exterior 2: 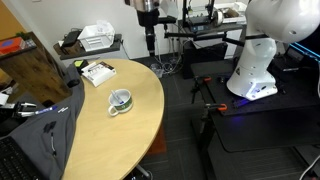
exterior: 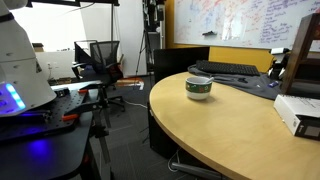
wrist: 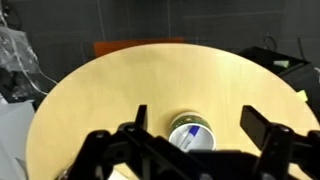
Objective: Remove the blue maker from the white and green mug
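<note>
Marker (wrist: pixel 187 140) in mug (wrist: pixel 204 124) on table (wrist: pixel 100 90)

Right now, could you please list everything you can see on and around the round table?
white and green ceramic mug: one, white and green, standing on the table away from its edges
blue marker: one, blue, inside the mug
round light wooden table: one, tan, centre of the scene
flat white box: one, white, on the table apart from the mug
black keyboard: one, black, at the table's far side
black office chair: one, black, on the floor beyond the table
whiteboard: one, white with writing, on the wall
robot base: one, white, beside the table
gripper: one, black, open, above the mug, not touching it
</note>
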`<state>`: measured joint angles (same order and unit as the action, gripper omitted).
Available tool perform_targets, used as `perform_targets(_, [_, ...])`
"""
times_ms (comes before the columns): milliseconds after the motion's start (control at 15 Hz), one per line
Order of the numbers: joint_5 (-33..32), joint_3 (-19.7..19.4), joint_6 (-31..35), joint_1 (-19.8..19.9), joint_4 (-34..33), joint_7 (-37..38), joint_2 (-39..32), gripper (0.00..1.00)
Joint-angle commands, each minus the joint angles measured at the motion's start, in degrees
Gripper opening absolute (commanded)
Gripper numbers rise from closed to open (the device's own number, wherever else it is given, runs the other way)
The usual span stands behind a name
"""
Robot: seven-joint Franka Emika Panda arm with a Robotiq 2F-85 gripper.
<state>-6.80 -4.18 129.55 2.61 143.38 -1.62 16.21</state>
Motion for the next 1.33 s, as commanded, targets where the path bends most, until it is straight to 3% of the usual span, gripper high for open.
perform_targets(0, [2.61,3.86,3.78,-0.3,-3.4,13.78,-7.06,1.0])
perform_targets(200, [6.31,5.63,7.36,-1.59,-6.58,21.58,-14.56,1.0])
perform_targets(467, [12.09,5.38,11.63,-2.77,-13.23,24.85,-25.4,1.0])
perform_targets(867, [10.15,1.92,14.78,-4.17,-25.57,27.93,-39.59,1.0])
perform_targets(1000, [10.95,0.79,14.74,-4.18,-28.77,27.49,-42.96,0.86])
perform_targets(1133, [12.01,0.53,14.26,-3.84,-31.51,26.46,-45.71,0.81])
perform_targets(1200, [12.13,0.29,14.24,-3.93,-32.86,26.59,-47.11,0.72])
perform_targets(1267, [12.47,0.41,13.96,-3.92,-33.94,26.5,-48.13,0.74])
